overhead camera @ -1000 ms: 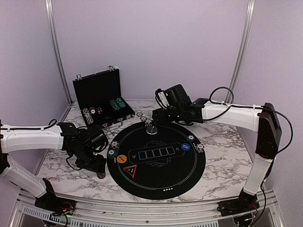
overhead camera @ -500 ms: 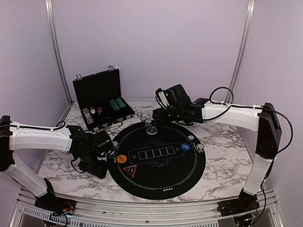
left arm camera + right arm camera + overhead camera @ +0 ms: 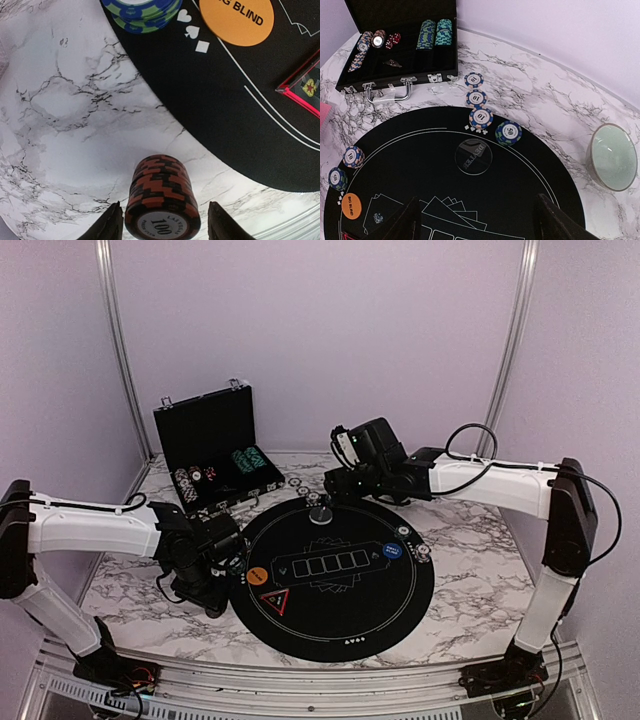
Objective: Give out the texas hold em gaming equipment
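Note:
A stack of red-and-black 100 poker chips (image 3: 162, 195) stands on the marble just off the black mat (image 3: 335, 615). My left gripper (image 3: 162, 226) is open around it. The left finger is right at the stack and the right finger stands a little clear. An orange Big Blind disc (image 3: 236, 20) and a blue-green chip stack (image 3: 142, 12) lie beyond, with a red-edged card (image 3: 305, 85) to the right. My right gripper (image 3: 477, 220) hangs open and empty above the mat, near the clear dealer disc (image 3: 473, 156). A 50 stack (image 3: 509, 133) and a 10 stack (image 3: 481, 118) sit at the mat's far rim.
The open black case (image 3: 395, 45) with more chips stands at the back left. A pale green bowl (image 3: 612, 156) sits on the marble at the right. A blue disc (image 3: 392, 551) and chip stacks rest on the mat's right rim, and two stacks (image 3: 353, 156) on its left rim.
My left arm has swung right toward the mat and come down around the red-and-black chip stack, and its jaws have narrowed. The right arm has stayed put.

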You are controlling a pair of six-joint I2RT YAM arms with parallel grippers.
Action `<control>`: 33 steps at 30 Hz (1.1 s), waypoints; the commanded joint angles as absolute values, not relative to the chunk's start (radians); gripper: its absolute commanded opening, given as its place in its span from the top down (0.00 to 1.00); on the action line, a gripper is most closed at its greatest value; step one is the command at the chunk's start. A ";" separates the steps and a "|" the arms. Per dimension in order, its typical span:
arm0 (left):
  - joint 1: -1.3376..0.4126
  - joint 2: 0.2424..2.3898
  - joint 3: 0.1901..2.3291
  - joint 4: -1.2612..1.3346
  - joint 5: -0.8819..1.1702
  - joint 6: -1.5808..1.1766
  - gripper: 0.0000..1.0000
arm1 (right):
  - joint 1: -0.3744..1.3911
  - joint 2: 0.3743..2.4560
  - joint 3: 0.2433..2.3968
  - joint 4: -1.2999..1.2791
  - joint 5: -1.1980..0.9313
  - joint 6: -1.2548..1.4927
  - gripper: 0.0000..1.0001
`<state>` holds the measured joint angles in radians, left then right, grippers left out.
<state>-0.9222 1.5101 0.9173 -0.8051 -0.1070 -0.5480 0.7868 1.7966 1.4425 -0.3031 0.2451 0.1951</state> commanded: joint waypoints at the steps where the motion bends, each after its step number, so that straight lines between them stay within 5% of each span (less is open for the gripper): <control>1: -0.925 1.522 0.937 -0.806 -0.123 -0.537 0.44 | 0.780 1.762 1.439 -0.287 0.258 0.209 0.26; 33: -0.925 1.507 0.959 -0.834 -0.127 -0.507 0.60 | 0.781 1.773 1.461 -0.294 0.249 0.212 0.26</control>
